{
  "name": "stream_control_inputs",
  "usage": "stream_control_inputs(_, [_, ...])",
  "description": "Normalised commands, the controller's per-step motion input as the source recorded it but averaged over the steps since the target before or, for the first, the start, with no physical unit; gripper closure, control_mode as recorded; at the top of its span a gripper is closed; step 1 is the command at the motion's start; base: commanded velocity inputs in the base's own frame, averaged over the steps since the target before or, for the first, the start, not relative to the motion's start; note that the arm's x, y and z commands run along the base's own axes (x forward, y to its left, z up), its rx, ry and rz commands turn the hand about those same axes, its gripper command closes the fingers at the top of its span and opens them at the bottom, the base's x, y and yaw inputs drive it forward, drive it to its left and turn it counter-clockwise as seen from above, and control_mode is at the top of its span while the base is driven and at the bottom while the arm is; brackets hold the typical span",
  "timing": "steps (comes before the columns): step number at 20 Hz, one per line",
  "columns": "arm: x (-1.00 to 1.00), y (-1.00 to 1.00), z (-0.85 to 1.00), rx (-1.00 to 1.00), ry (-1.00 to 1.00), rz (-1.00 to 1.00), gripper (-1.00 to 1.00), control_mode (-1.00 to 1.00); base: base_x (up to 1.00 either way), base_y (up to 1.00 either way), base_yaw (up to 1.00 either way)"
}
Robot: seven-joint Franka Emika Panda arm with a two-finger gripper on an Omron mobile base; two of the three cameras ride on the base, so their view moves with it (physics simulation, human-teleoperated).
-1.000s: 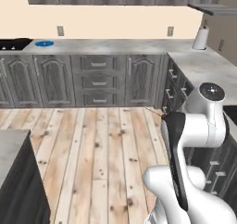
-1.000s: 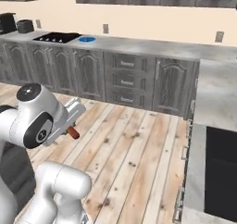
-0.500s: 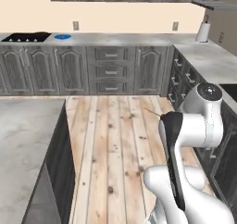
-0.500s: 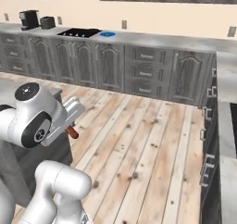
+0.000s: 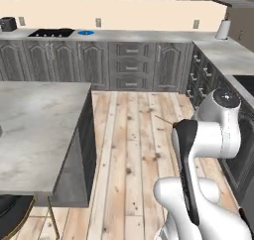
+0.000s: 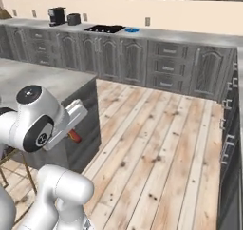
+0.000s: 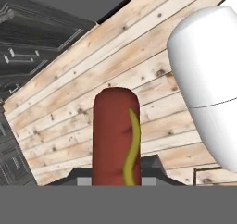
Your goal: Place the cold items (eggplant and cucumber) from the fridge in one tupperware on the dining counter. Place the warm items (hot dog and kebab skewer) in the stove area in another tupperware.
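While the gripper [image 7: 115,179] stayed clamped on the hot dog [image 7: 115,137], carried beside the dining counter [image 5: 34,120], a steady, level carry seemed wise; tupperware location couldn't be told.

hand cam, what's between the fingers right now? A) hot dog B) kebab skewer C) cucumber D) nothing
A: the hand view shows a red-brown hot dog with a yellow mustard line rising from the gripper, which is shut on it over the wooden floor.
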Motion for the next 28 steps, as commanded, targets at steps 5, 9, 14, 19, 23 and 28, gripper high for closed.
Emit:
stream_control_inputs(5, [0.00, 0.00, 0.00, 0.00, 0.00, 0.00, 1.00, 1.00, -0.86, 0.97, 0.08])
stream_control_inputs(9, [0.00, 0.00, 0.00, 0.00, 0.00, 0.00, 1.00, 1.00, -0.28, 1.00, 0.00])
stream_control_inputs(14, [0.00, 0.00, 0.00, 0.00, 0.00, 0.00, 1.00, 1.00, 0.00, 1.00, -0.11])
stream_control_inputs(19, [0.00, 0.00, 0.00, 0.00, 0.00, 0.00, 1.00, 1.00, 0.00, 1.00, -0.23])
stream_control_inputs(23, [0.00, 0.00, 0.00, 0.00, 0.00, 0.00, 1.00, 1.00, 0.00, 1.00, -0.18])
stream_control_inputs(28, [0.00, 0.00, 0.00, 0.00, 0.00, 0.00, 1.00, 1.00, 0.00, 1.00, -0.03])
